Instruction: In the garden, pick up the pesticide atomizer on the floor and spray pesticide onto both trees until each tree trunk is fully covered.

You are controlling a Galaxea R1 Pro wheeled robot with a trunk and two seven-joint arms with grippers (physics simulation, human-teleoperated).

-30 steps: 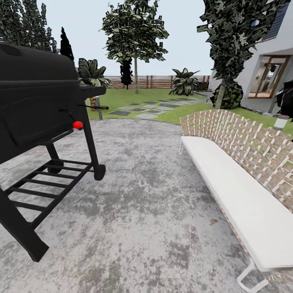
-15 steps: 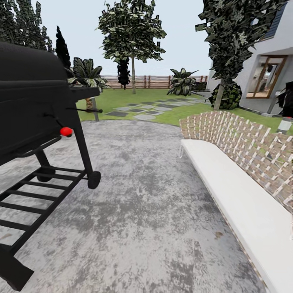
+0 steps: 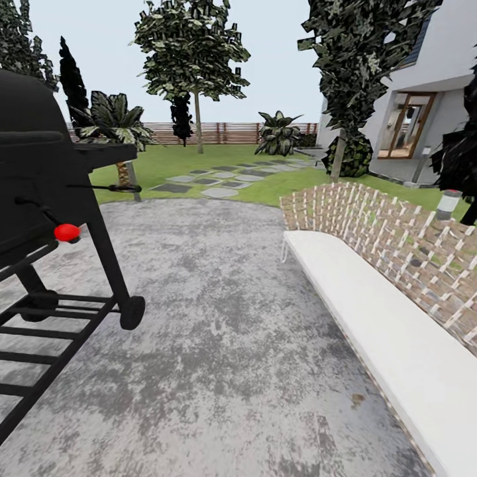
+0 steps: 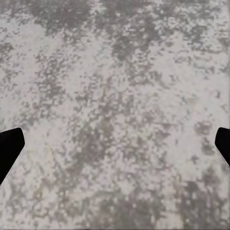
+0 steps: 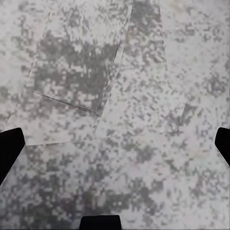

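Note:
Across the grey patio lies the garden's green lawn (image 3: 192, 160), closed at the back by a brown slat fence (image 3: 232, 132). A tall tree stands far off on the lawn, with its pale trunk (image 3: 198, 127) bare. The second tree's trunk (image 3: 339, 158) rises at the right, near the house. In the left wrist view my left gripper (image 4: 115, 146) is open over mottled paving, its dark fingertips (image 4: 9, 148) at the picture's edges. My right gripper (image 5: 115, 146) is open too, fingertips (image 5: 9, 148) wide apart above paving slabs.
A black barbecue grill (image 3: 40, 192) on wheels with a red knob (image 3: 67, 232) stands close on the left. A long white bench (image 3: 377, 318) with a woven back runs along the right. Between them the patio leads to stepping stones (image 3: 218, 180). A short palm (image 3: 122, 169) grows behind the grill.
The whole head view has shifted: grill, trees and bench have all slid leftward, and the grill is cut off more by the left edge. The camera moved, not the things.

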